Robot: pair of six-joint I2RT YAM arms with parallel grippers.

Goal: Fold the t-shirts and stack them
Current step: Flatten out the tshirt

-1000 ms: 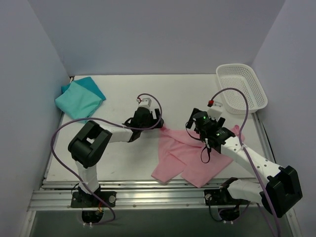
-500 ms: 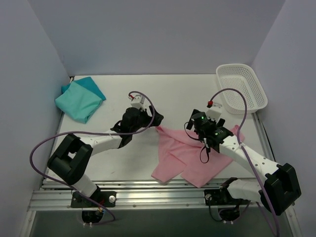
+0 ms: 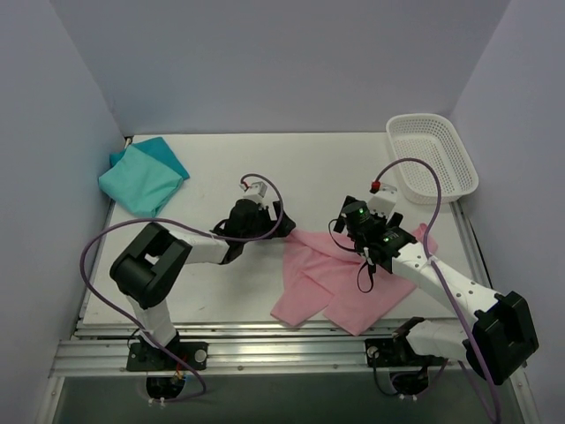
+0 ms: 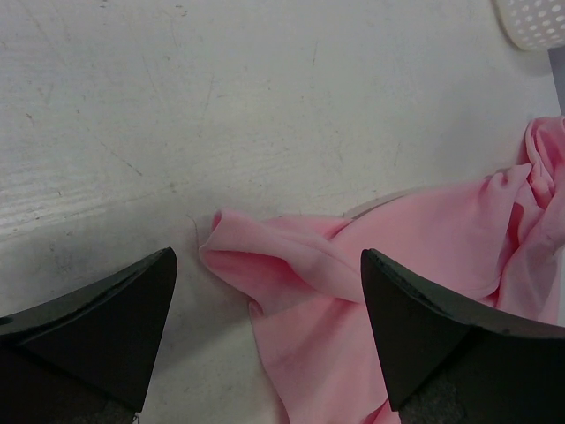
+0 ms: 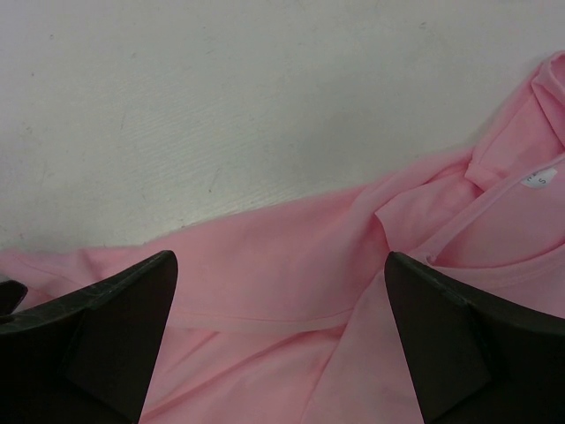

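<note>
The light pink t-shirt (image 3: 340,278) lies spread and crumpled on the white table, right of centre. My left gripper (image 3: 282,227) is open and low at the shirt's upper left corner. In the left wrist view (image 4: 265,265) that folded corner (image 4: 256,252) lies between the fingers, ungripped. My right gripper (image 3: 360,243) is open over the shirt's upper middle. In the right wrist view (image 5: 281,265) a hem of pink cloth (image 5: 353,221) runs between the fingers. The teal t-shirt (image 3: 141,177) lies folded at the back left.
A white mesh basket (image 3: 432,118) stands at the back right corner; its edge shows in the left wrist view (image 4: 530,22). Purple cables loop off both arms. Grey walls close in the table on three sides.
My left arm pulled back to the left, then came right again to the pink shirt's corner. The right gripper and both shirts have barely moved.
</note>
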